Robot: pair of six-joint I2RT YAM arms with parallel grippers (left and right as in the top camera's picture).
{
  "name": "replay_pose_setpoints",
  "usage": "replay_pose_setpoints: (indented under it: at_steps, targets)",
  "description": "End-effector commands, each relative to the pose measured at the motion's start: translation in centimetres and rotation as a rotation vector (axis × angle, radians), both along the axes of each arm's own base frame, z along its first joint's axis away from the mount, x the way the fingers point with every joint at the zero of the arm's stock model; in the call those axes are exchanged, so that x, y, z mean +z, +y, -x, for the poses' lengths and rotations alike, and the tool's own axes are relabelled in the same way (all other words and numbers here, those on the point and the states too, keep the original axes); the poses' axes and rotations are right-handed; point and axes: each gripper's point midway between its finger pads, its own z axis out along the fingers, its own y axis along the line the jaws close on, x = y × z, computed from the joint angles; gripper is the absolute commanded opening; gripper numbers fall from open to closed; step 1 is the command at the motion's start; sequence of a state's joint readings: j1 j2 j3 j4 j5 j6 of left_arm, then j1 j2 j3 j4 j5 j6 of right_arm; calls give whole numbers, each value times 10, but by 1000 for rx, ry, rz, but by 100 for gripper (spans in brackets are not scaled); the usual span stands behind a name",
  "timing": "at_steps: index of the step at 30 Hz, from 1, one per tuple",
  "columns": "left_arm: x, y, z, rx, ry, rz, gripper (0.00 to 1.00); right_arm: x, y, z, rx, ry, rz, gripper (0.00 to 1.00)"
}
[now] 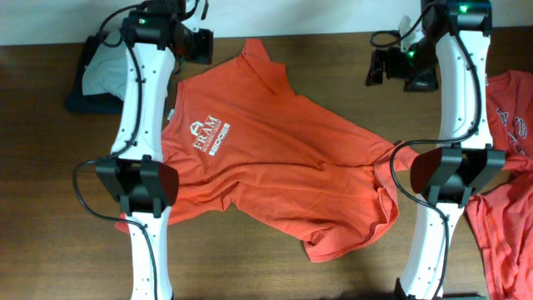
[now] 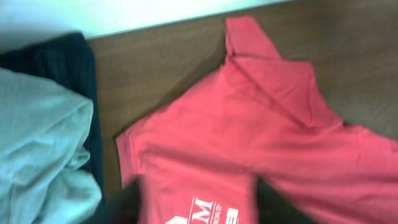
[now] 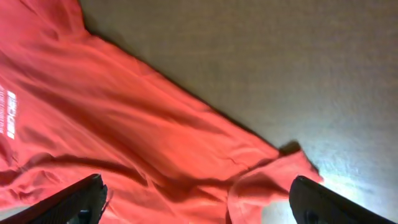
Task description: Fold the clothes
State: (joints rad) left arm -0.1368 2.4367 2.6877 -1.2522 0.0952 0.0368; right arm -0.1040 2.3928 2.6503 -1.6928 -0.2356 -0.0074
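Note:
An orange-red T-shirt (image 1: pixel 275 142) lies spread face up on the brown table, with a small white chest logo (image 1: pixel 208 135). My left gripper (image 1: pixel 143 185) hovers over the shirt's left side. In the left wrist view (image 2: pixel 204 205) its fingers are wide apart over the shirt (image 2: pixel 249 137), with the logo (image 2: pixel 214 214) between them. My right gripper (image 1: pixel 450 173) is high over bare table behind the shirt's right sleeve (image 1: pixel 398 158). In the right wrist view (image 3: pixel 199 202) it is open and empty. A second orange-red shirt (image 1: pixel 508 108) with white lettering lies crumpled at the right edge.
A grey cloth (image 1: pixel 104 73) on a dark cloth lies at the table's back left, and shows in the left wrist view (image 2: pixel 43 143). The arms and cables reach in from the front edge. Bare wood (image 3: pixel 280 62) shows beyond the sleeve.

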Motion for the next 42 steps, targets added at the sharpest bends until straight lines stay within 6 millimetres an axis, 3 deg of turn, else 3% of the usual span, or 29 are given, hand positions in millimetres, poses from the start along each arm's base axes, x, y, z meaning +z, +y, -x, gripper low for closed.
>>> replay_pose_setpoints:
  at_steps: [1, 3, 5, 8, 12, 14, 19, 22, 24, 28, 33, 42]
  targets:
    - [11, 5, 3, 11, -7, 24, 99, 2, -30, 8, -186, 40, -6, 98]
    - [11, 5, 3, 11, -6, 24, 99, 5, -33, 13, -227, 54, -98, 88]
    - [11, 4, 3, 10, -6, 24, 99, 1, -47, 24, -263, 88, -66, 84]
    - [11, 4, 3, 10, -6, 24, 99, -17, -71, 58, -331, 209, 41, 84]
    - [11, 4, 3, 10, -6, 24, 99, -41, -75, 90, -331, 337, 84, 81]
    - [11, 4, 3, 10, -6, 24, 99, -54, -74, 94, -331, 364, 83, 75]
    - [11, 4, 3, 10, -6, 24, 99, -107, -83, 106, -472, 437, 151, 74]
    - [11, 4, 3, 10, -6, 24, 99, -138, -74, 104, -528, 426, 125, 73]
    - [11, 4, 3, 10, -6, 24, 99, -149, -67, 100, -530, 410, 135, 74]
    - [11, 4, 3, 10, -6, 24, 99, -154, -69, 102, -550, 409, 197, 83]
    - [11, 4, 3, 10, -6, 24, 99, -155, -100, 119, -564, 432, 387, 85]
    - [11, 4, 3, 10, -6, 24, 99, -141, -152, 160, -619, 543, 537, 93]
